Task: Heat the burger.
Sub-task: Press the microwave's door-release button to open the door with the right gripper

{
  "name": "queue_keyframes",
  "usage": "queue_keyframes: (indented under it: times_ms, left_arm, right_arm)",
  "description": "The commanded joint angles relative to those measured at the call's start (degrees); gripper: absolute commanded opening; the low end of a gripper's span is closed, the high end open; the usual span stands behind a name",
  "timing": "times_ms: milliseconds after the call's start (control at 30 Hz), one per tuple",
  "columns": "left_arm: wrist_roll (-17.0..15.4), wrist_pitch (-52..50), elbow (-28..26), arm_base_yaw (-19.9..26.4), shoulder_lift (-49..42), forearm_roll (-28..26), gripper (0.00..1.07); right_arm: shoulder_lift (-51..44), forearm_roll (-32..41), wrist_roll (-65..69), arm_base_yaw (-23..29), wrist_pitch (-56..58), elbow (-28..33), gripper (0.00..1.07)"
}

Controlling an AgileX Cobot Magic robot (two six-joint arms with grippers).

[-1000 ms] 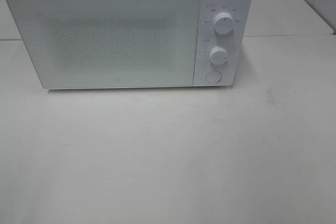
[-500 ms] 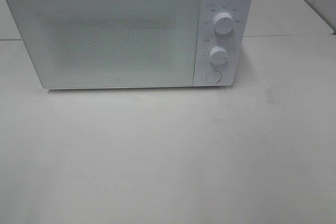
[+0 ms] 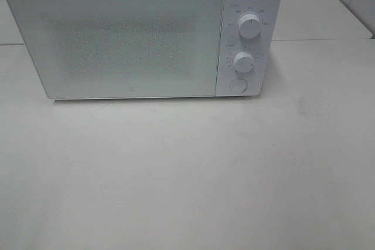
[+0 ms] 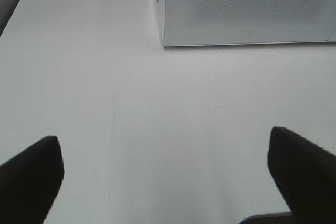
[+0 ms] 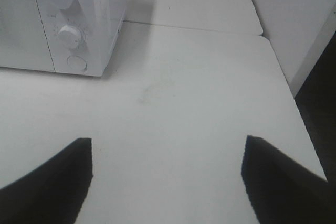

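Note:
A white microwave (image 3: 123,39) stands at the back of the white table (image 3: 187,168), its door shut. Two white knobs (image 3: 249,27) and a round button (image 3: 238,85) sit on its right panel. The burger and its pink plate are out of view. Neither gripper shows in the exterior high view. In the left wrist view my left gripper (image 4: 168,174) is open and empty above bare table, in front of the microwave's left front corner (image 4: 164,41). In the right wrist view my right gripper (image 5: 168,174) is open and empty, to the right of the microwave's knob panel (image 5: 65,24).
A seam between two tabletops runs behind the microwave (image 5: 194,27). The table's right edge (image 5: 294,103) drops off to a dark floor beside a white wall. A faint smudge (image 3: 302,106) marks the table right of the microwave.

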Motion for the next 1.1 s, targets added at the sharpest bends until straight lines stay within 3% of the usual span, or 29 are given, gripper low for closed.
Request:
queue_keyframes:
  times_ms: [33, 1100]
  left_arm:
    - [-0.4, -0.7, 0.0, 0.2, -0.3, 0.0, 0.98]
    - [-0.4, -0.7, 0.0, 0.2, -0.3, 0.0, 0.98]
  right_arm:
    - [4.7, -0.5, -0.6, -0.3, -8.2, -0.5, 0.76]
    - [44.5, -0.5, 0.9, -0.3, -55.2, -0.3, 0.75]
